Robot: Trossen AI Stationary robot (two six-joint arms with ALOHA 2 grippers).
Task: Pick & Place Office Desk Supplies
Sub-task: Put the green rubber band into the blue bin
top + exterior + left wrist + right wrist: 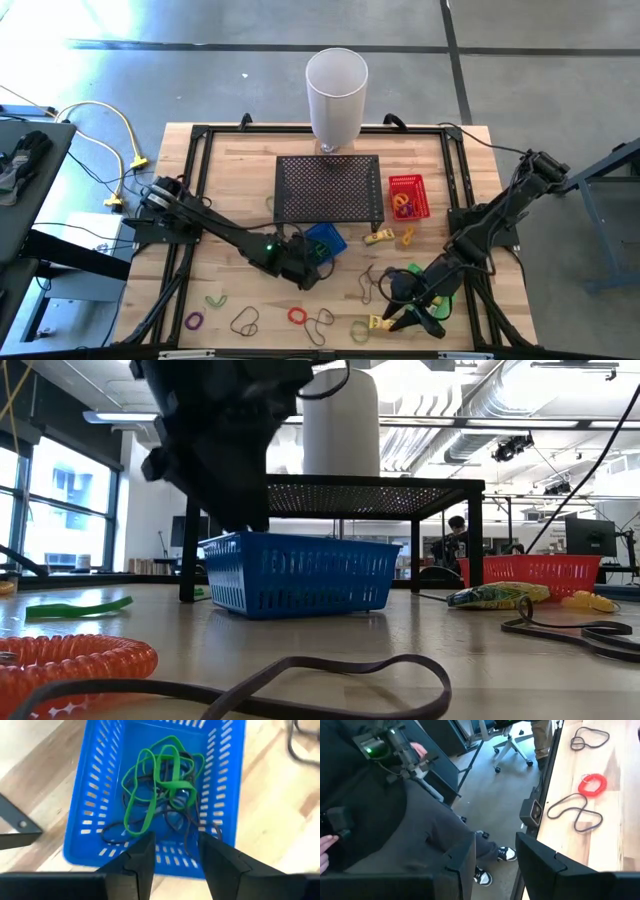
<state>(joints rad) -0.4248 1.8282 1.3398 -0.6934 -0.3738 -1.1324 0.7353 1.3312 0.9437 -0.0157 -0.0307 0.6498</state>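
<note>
A blue basket point(327, 240) point(85, 795) stands in front of the black mesh stand and holds green bands point(160, 775) tangled with dark ones. My left gripper point(305, 268) point(175, 840) hangs open just above the basket's near wall, slanting down, with nothing between its fingers. Loose bands lie along the table's near edge: green point(215, 298), purple point(194, 321), dark point(245, 322), a red coil point(297, 316) point(592, 784). My right gripper point(400, 318) point(495, 842) is open at the near edge, pointing left along it. A yellow piece point(378, 322) lies beside it.
The black mesh stand point(330, 187) and the tall white cylinder point(336, 95) stand at the back. A red basket point(408, 195) with orange bands sits to the right, two yellow pieces point(377, 238) before it. A seated person point(395, 820) is beyond the near edge.
</note>
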